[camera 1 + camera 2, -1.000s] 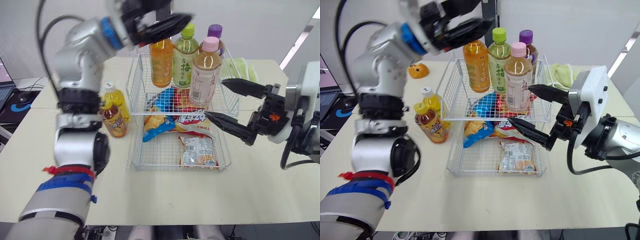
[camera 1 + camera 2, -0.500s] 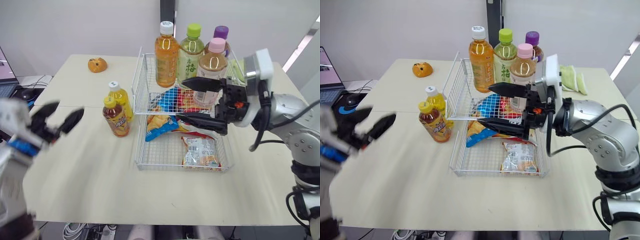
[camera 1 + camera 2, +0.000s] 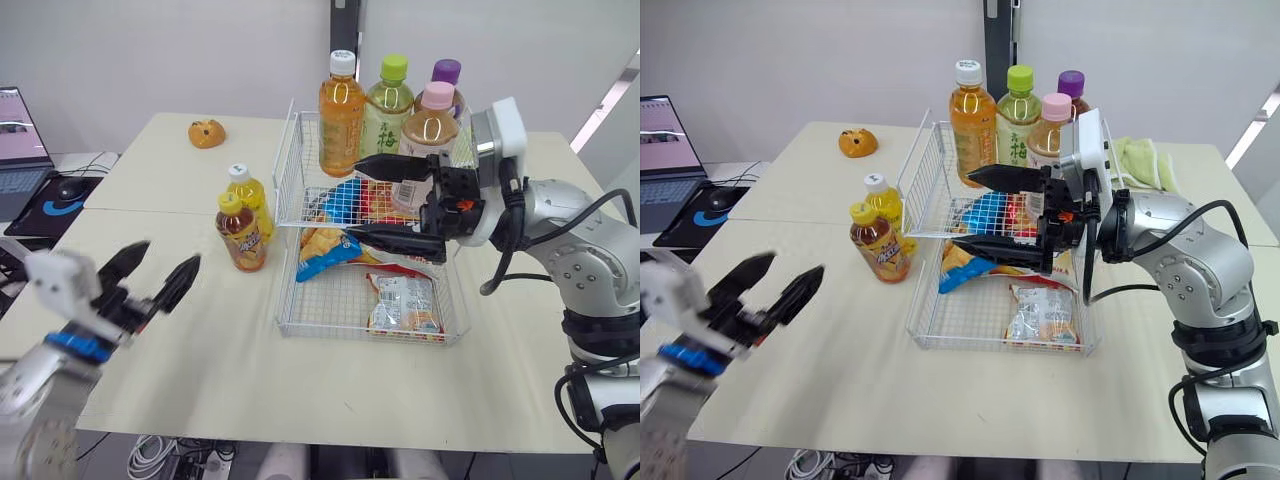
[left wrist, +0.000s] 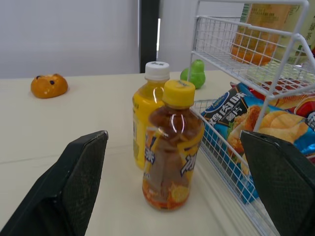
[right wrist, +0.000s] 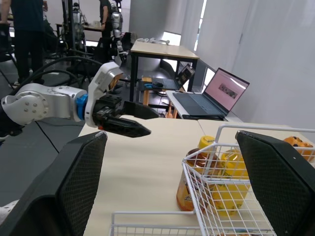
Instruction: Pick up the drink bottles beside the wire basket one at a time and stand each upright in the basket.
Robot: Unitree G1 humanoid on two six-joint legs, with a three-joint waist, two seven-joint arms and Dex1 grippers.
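Fingers on our left gripper (image 3: 155, 275) spread wide, empty, over the near table (image 3: 300, 385). Beyond, the brown bottle (image 3: 243, 236) and yellow bottle (image 3: 252, 198) stand just beside the wire basket (image 3: 288, 282); our right gripper (image 3: 388, 200) gapes wide, empty, above its snack bags (image 3: 402, 306).

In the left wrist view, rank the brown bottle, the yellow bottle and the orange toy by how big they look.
1. Brown bottle, nearest, so its lead is clear.
2. Yellow bottle, partly hidden behind it.
3. Orange toy, farthest back.
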